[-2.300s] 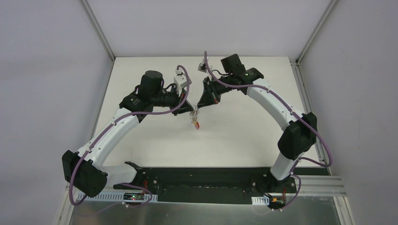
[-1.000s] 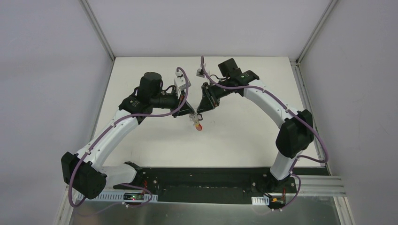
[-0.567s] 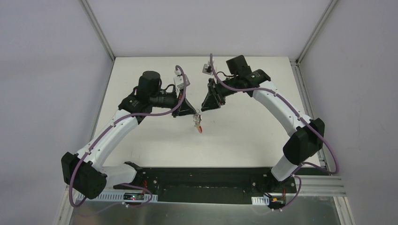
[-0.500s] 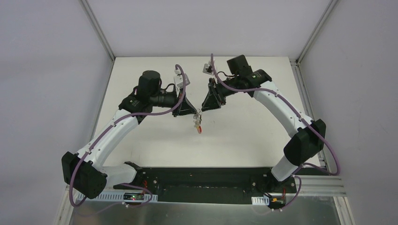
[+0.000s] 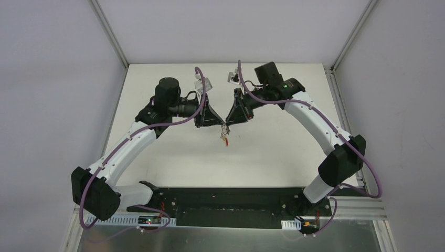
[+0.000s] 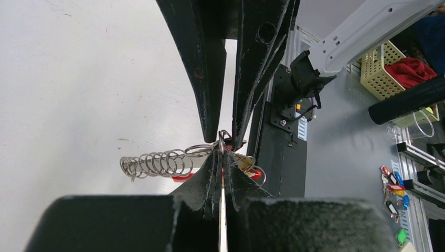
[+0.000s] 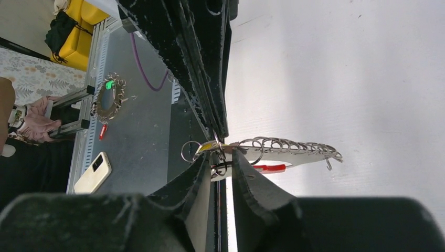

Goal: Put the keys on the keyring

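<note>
The keyring (image 5: 225, 137) hangs in the air over the middle of the table, red band and tag lowest. My left gripper (image 6: 222, 153) is shut on one of its wire rings; the row of silver loops (image 6: 156, 164) sticks out to the left, with the red band (image 6: 183, 177) under it. My right gripper (image 7: 221, 160) faces the left one tip to tip. Its jaws stand a little apart, and a small ring (image 7: 220, 169) lies in the gap. The loops (image 7: 286, 146), the red band (image 7: 270, 168) and the yellow tag (image 7: 207, 148) hang beyond its tips. Keys with coloured tags lie off the table.
The white table (image 5: 273, 152) lies well below both grippers. The black base plate (image 5: 225, 202) runs along its near edge. Off the table are a phone (image 7: 93, 172) and a yellow basket (image 6: 385, 68).
The right gripper drew back to the right, away from the keyring, then the left gripper brought the keyring to it. The left wrist turned and carried the keyring slightly right.
</note>
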